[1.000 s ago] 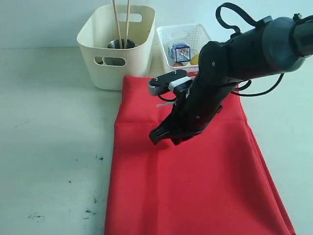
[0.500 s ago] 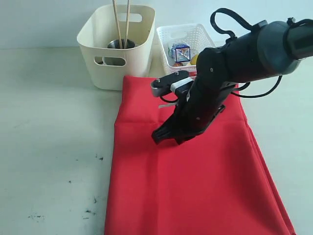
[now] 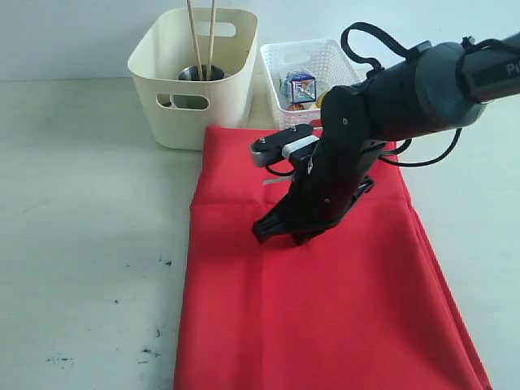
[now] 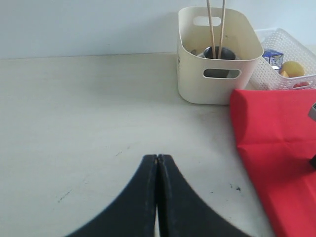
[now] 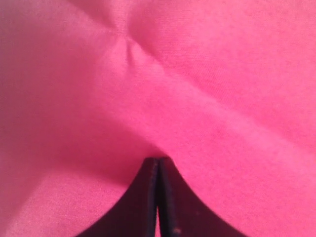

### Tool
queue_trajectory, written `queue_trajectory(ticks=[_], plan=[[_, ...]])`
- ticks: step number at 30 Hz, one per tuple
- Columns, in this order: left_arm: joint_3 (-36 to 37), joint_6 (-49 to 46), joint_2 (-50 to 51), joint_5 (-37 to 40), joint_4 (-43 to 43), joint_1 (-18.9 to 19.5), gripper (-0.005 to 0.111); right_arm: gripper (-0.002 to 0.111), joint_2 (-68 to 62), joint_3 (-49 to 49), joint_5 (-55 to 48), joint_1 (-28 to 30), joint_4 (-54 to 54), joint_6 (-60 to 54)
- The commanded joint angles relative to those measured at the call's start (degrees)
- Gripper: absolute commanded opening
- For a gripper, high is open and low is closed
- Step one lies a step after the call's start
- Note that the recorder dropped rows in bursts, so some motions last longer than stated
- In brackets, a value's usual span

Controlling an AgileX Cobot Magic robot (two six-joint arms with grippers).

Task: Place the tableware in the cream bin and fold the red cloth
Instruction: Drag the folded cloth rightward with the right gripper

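The red cloth (image 3: 325, 309) lies flat on the table, its far edge by the bins. My right gripper (image 3: 262, 230) is shut with its tips pressed down onto the cloth's left-middle part; in the right wrist view the shut tips (image 5: 159, 159) touch red cloth (image 5: 222, 74) with nothing between them. The cream bin (image 3: 195, 106) holds the chopsticks (image 3: 201, 36) upright and the steel cup (image 3: 199, 75). My left gripper (image 4: 157, 157) is shut over bare table, well short of the cream bin (image 4: 217, 89) and left of the cloth (image 4: 276, 148). Other tableware is hidden.
A white lattice basket (image 3: 313, 57) stands right of the cream bin, holding a small milk carton (image 3: 301, 85) and a lemon (image 4: 292, 68). Bare pale table (image 3: 89, 227) with dark specks spreads left of the cloth.
The right arm has leaned slightly lower and leftward over the cloth, its shut tips staying on nearly the same spot. The cloth and bins have not moved.
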State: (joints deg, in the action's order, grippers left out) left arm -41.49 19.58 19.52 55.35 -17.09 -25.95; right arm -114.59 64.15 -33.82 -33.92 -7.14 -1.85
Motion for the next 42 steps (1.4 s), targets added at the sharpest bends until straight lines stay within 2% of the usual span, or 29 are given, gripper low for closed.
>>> queue_trajectory(ticks=[1, 8, 16, 31, 42], plan=[[0.2, 0.5, -0.4, -1.0, -0.4, 0.2, 0.000, 0.000, -1.2, -0.4, -4.5, -0.1, 3.9, 2.3], [0.2, 0.5, -0.4, -1.0, -0.6, 0.2, 0.000, 0.000, -1.1, -3.3, -5.7, -0.1, 9.4, 7.5], [0.2, 0.3, -0.4, -1.0, -0.6, 0.2, 0.000, 0.000, -0.9, -9.0, -5.5, 0.7, 9.7, 7.4], [0.2, 0.1, -0.4, -1.0, -0.9, 0.2, 0.000, 0.000, 3.9, -11.2, -7.5, 12.9, 11.0, 6.2], [0.2, 0.1, -0.4, -1.0, -2.2, 0.2, 0.000, 0.000, 3.9, -11.2, -9.8, 20.0, 15.7, 6.2]])
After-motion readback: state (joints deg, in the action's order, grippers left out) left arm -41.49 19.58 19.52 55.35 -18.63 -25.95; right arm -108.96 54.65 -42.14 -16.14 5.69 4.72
